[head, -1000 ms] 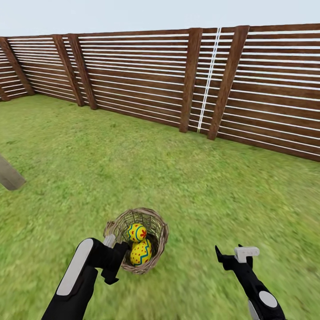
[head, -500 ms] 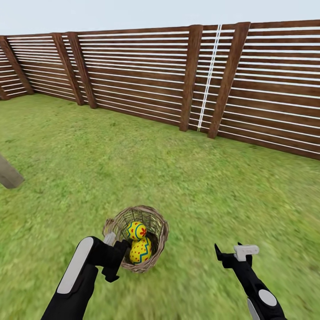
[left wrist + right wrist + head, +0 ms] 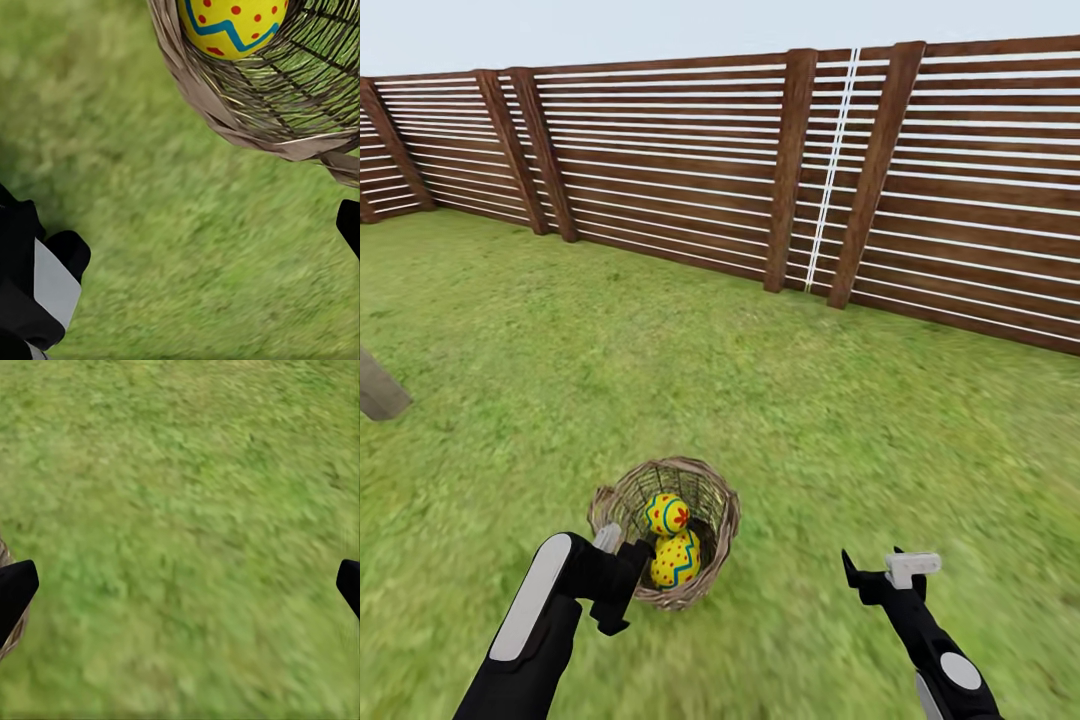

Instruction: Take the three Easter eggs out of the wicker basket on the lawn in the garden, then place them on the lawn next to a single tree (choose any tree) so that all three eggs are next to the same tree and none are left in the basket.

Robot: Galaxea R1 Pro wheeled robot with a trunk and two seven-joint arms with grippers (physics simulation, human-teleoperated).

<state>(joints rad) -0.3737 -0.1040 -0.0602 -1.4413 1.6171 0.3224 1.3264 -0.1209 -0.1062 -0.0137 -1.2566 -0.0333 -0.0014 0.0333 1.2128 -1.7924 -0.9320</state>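
Observation:
The wicker basket sits on the lawn just ahead of me. Two yellow Easter eggs with blue zigzags and red marks lie in it, one resting above the other. My left gripper is open right beside the basket's near-left rim, outside it. In the left wrist view the basket wall and one egg lie just beyond the spread left gripper. My right gripper is open over bare grass to the basket's right, and the right wrist view shows it spread wide with nothing between its fingers.
A brown slatted fence runs across the back of the garden. A leaning grey-brown trunk pokes in at the left edge. Open grass lies all around the basket and between it and the fence.
The whole picture has shifted slightly, so the camera has moved; the basket sits a little higher in view. Both arms keep the same pose and both grippers stay open.

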